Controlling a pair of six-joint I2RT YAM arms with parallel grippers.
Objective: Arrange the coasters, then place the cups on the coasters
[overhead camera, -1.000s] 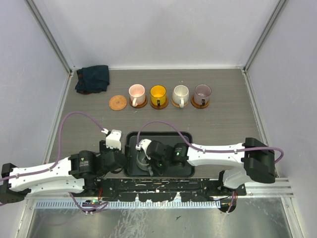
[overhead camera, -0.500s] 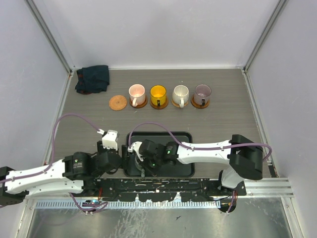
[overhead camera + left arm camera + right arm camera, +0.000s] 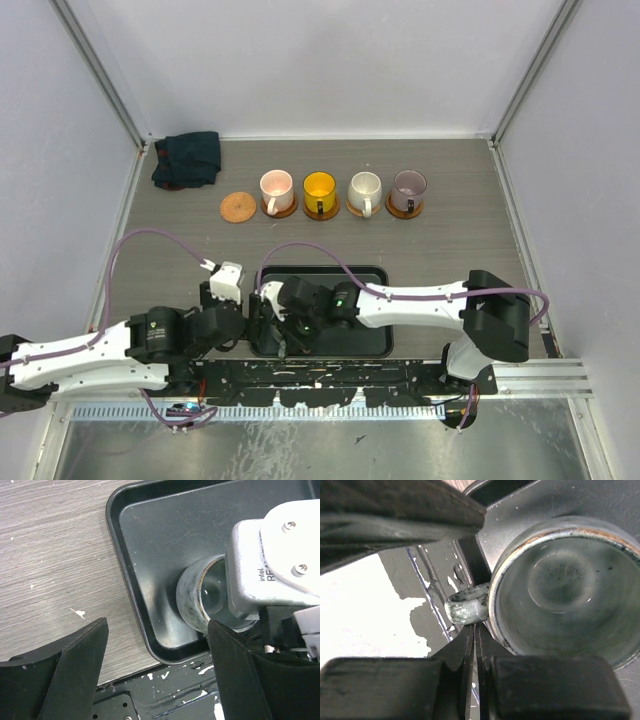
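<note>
A grey cup [image 3: 560, 585] stands upright in the near-left corner of the black tray [image 3: 116, 535]. My right gripper [image 3: 476, 627] has its jaws pressed almost together, with only a hairline slit and nothing between them. Its tips touch the underside of the cup's handle [image 3: 465, 609]. My left gripper [image 3: 157, 630] hangs wide open over the tray's near-left corner, and the grey cup [image 3: 192, 600] is just beyond its right finger. Pink [image 3: 276, 186], yellow [image 3: 320, 187], cream [image 3: 365, 188] and mauve [image 3: 409, 185] cups each sit on a coaster. One bare coaster [image 3: 237, 207] lies left of them.
A dark folded cloth [image 3: 187, 160] lies in the back left corner. The tray [image 3: 370, 275] sits right against the arms' black mounting rail [image 3: 320, 375]. Both arms crowd together over the tray's left end.
My right gripper has moved slightly left near the tray's near-left corner. My left gripper has hardly moved.
</note>
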